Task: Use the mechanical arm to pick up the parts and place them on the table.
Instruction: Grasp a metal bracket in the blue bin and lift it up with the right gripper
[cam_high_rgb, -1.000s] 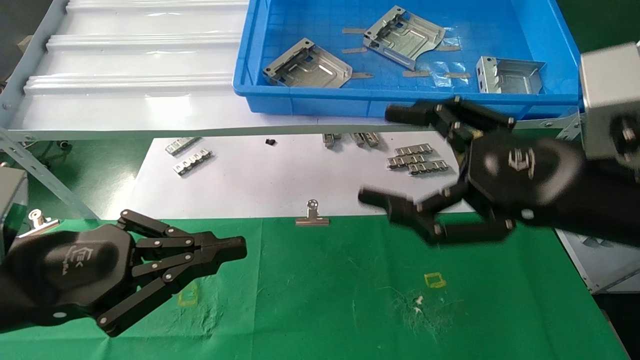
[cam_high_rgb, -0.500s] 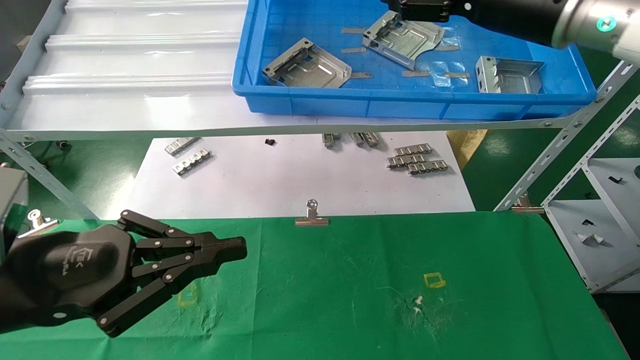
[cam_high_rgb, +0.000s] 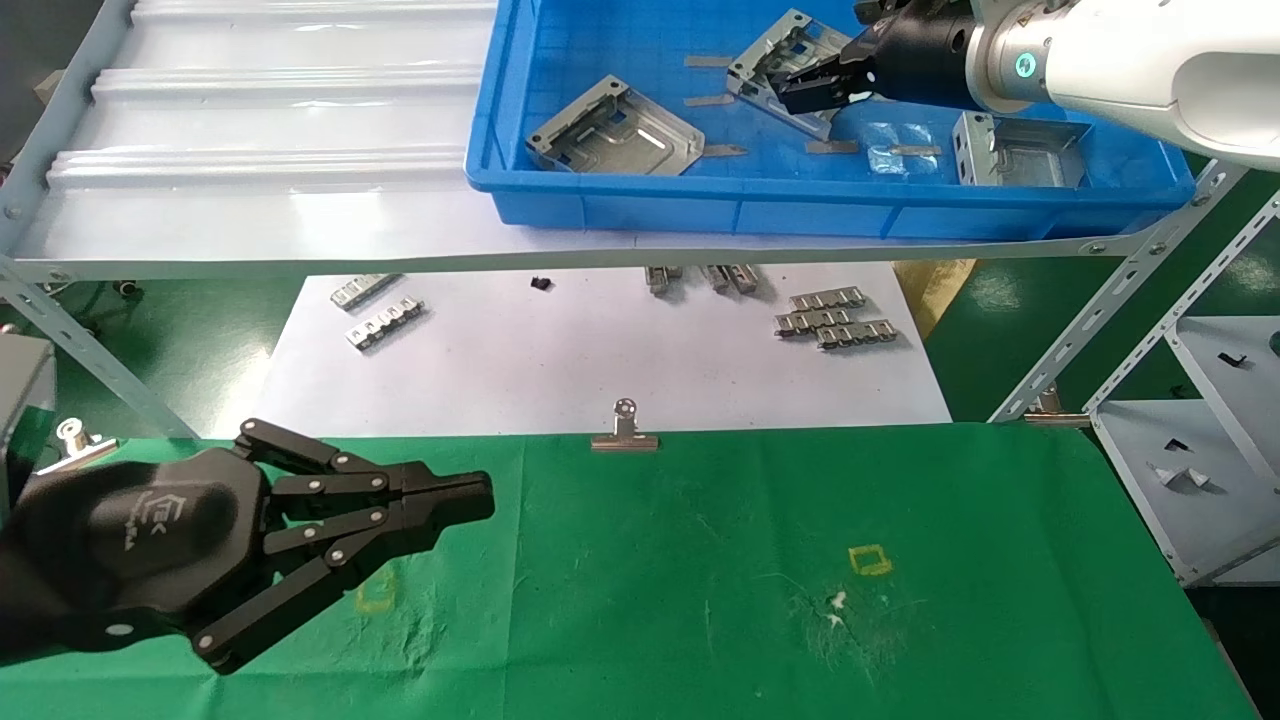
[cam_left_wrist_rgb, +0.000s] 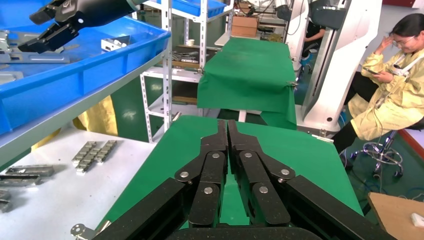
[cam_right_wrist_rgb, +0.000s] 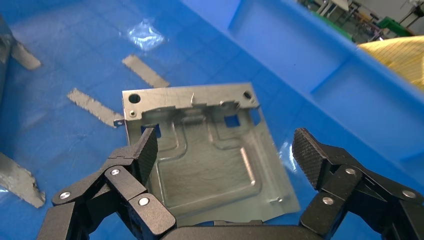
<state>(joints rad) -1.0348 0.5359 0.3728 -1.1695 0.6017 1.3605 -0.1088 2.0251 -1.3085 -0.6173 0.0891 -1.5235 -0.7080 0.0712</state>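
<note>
Nearest to me the left gripper (cam_high_rgb: 470, 497) hangs idle over the green table (cam_high_rgb: 700, 520), its fingers pressed together on nothing. A silver clip (cam_high_rgb: 624, 432) sits at the table's far edge, and past it small ribbed strips (cam_high_rgb: 832, 320) lie on a white sheet (cam_high_rgb: 560, 360).

Up on the shelf is the blue bin (cam_high_rgb: 800, 200), and all three parts are in it — none on the table yet. One plate (cam_high_rgb: 612, 130) lies toward the robot's left, another (cam_high_rgb: 1020, 150) toward its right, and the middle plate (cam_high_rgb: 775, 60) is the one under the right gripper (cam_high_rgb: 815, 90). In the wrist view the gripper (cam_right_wrist_rgb: 227, 155) stands wide, its ribbed pads (cam_right_wrist_rgb: 147, 150) either side of that plate (cam_right_wrist_rgb: 210, 150) and, as far as I can tell, clear of it.

The plate looks like thin stamped steel — stiff, light, I'd guess, and slick on its flat face. It is silver-grey, roughly square, with a raised ridge pattern, square cut-outs, round holes along one folded edge, and fine scratches. I would take it across two opposite edges, since lying flat it offers little else. The folded rim would give the pads something to bite. A shallow pinch may let it tip or slide.
</note>
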